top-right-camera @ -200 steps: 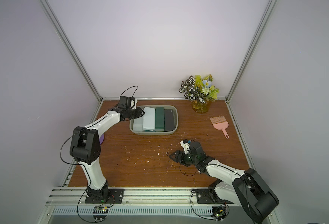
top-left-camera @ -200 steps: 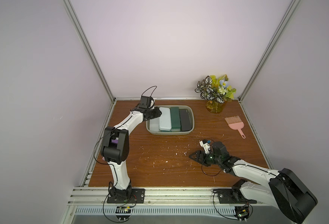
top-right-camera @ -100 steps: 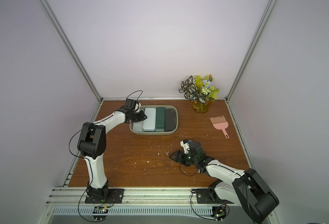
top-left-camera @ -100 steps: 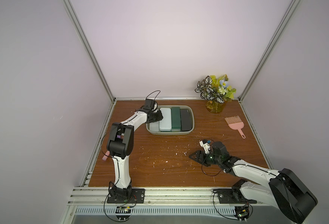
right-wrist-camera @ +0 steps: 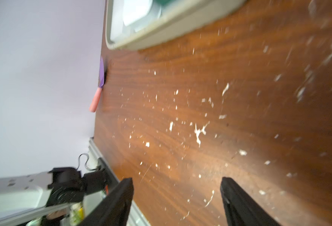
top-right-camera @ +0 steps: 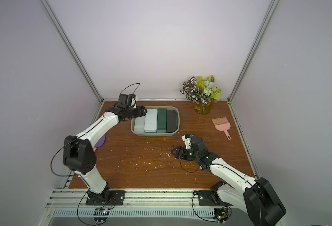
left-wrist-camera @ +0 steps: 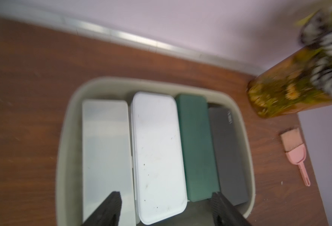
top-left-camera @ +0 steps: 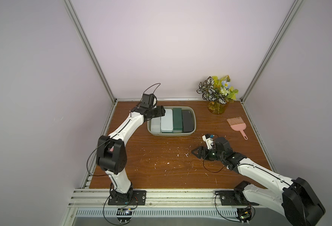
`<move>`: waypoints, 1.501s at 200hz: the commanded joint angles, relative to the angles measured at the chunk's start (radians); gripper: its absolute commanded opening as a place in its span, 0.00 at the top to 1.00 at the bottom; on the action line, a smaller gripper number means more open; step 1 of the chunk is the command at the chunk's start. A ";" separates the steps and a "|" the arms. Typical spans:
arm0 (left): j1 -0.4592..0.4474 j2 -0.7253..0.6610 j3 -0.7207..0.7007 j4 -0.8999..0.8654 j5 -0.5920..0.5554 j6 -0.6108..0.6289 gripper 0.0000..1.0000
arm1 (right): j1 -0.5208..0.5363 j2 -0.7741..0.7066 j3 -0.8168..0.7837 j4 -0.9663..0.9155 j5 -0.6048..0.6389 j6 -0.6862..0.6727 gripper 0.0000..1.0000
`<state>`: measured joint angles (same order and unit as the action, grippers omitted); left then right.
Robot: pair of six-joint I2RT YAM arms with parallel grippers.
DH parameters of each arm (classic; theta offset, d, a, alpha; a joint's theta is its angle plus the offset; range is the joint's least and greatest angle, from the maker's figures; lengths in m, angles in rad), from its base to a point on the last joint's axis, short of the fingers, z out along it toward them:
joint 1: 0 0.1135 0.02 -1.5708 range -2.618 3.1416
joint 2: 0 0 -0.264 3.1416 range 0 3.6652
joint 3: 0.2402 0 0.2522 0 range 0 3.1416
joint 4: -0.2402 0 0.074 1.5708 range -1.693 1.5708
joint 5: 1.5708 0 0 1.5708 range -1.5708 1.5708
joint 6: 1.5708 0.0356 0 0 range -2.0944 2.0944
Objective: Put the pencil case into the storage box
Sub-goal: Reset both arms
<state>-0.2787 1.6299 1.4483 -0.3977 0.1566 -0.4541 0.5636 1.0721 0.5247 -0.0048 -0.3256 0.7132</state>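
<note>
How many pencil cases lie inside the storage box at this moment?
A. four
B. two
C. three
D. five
A: the left wrist view shows the storage box holding four side by side: a translucent case, a pale case, a green case and a dark grey case.

1. An amber glass vase [top-left-camera: 217,107] of striped leaves and pale flowers [top-left-camera: 216,91] stands in the far right corner of the wooden table [top-left-camera: 161,172];
2. a pink hand brush [top-left-camera: 236,125] lies flat near the right edge, apart from the vase, handle pointing toward the front;
3. white flecks [top-left-camera: 185,155] litter the table's middle;
4. a purple, pink-handled item [top-right-camera: 101,142], partly hidden, lies at the left edge.
</note>
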 commanded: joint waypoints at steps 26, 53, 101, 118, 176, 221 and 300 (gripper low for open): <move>0.068 -0.429 -0.474 0.206 -0.323 0.079 0.04 | -0.058 -0.126 0.054 -0.021 0.677 -0.478 0.09; 0.104 -0.648 -0.817 0.490 -0.446 0.120 0.01 | -0.139 -0.227 -0.188 0.449 0.824 -0.708 0.04; 0.109 -0.782 -1.213 0.999 -0.580 0.182 0.01 | -0.300 0.033 -0.446 1.102 0.914 -0.702 0.03; 0.111 -0.762 -1.277 1.145 -0.632 0.220 0.01 | -0.339 0.146 -0.464 1.264 0.904 -0.700 0.02; 0.181 -0.475 -1.304 1.466 -0.646 0.246 0.01 | -0.413 0.431 -0.381 1.459 0.748 -0.732 0.02; 0.194 -0.401 -1.298 1.468 -0.693 0.301 0.01 | -0.450 0.475 -0.332 1.377 0.661 -0.712 0.01; 0.265 -0.126 -1.243 1.678 -0.406 0.377 0.01 | -0.465 0.476 -0.331 1.380 0.632 -0.707 0.01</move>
<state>-0.0315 1.4628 0.1673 1.1946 -0.4110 -0.1402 0.1013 1.5597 0.1757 1.3281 0.3252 0.0032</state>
